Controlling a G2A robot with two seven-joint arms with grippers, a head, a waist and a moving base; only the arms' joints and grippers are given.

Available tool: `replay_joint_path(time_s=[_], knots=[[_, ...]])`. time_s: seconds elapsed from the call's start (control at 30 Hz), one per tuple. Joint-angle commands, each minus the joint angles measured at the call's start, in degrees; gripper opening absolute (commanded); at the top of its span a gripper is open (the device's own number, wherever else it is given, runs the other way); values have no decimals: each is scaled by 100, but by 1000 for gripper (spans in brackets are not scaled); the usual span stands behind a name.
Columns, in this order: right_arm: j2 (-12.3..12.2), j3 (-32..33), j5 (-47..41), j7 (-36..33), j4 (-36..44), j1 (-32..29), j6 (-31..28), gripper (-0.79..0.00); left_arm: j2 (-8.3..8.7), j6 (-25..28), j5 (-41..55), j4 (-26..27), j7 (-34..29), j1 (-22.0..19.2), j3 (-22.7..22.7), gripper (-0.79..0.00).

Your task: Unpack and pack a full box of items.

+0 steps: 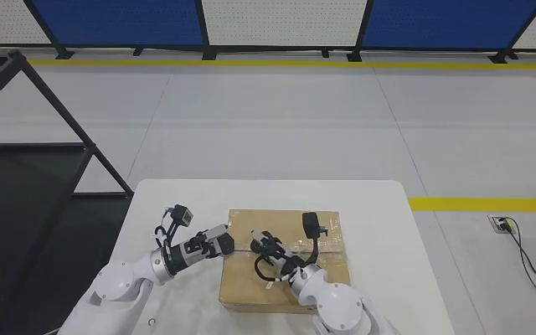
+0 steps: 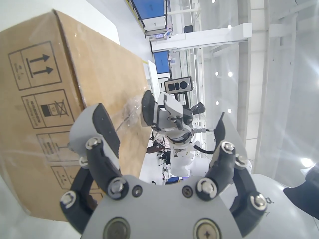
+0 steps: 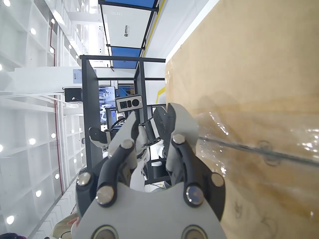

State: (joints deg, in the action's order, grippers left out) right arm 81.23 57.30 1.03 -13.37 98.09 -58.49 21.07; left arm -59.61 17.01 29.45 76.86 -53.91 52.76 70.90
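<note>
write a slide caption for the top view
Left gripper and right gripper face each other along the taped top seam of a closed cardboard box on the white table.

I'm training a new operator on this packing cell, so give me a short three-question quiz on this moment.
1. True or false: the box on the table stands open.
2. The left claw is: A) open and empty; B) shut on the box's edge; C) shut on a tool.
3. Fill in: the right claw is over the box's top, beside the clear ____ along its seam.
Key: 1 false, it is sealed; 2 A; 3 tape.
</note>
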Motion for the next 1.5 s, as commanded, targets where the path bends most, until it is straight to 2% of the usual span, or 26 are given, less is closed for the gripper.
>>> replay_joint_path(time_s=[0.0, 0.33, 0.53, 0.73, 1.2, 1.47], knots=[[-24, 48, 139, -96, 96, -49, 178, -785, -2, -2, -11, 10, -11, 0, 7, 0], [-105, -144, 1155, -900, 265, 131, 1272, -785, -3, -20, -64, 51, -51, 22, 65, 0], [-36, -418, 1571, -898, 98, 530, 1892, -785, -5, -12, -60, 57, -84, 31, 101, 0], [6, -322, 1543, -848, 89, 628, 2335, -785, -9, -5, -78, 66, -98, 41, 120, 0], [-179, 592, 1668, -1109, 702, -89, 2533, -785, -42, -52, -125, -23, -171, -88, 51, 0], [-261, 1270, 1403, -1178, 832, -429, 2409, -785, -64, -68, -164, -56, -185, -161, 3, 0]])
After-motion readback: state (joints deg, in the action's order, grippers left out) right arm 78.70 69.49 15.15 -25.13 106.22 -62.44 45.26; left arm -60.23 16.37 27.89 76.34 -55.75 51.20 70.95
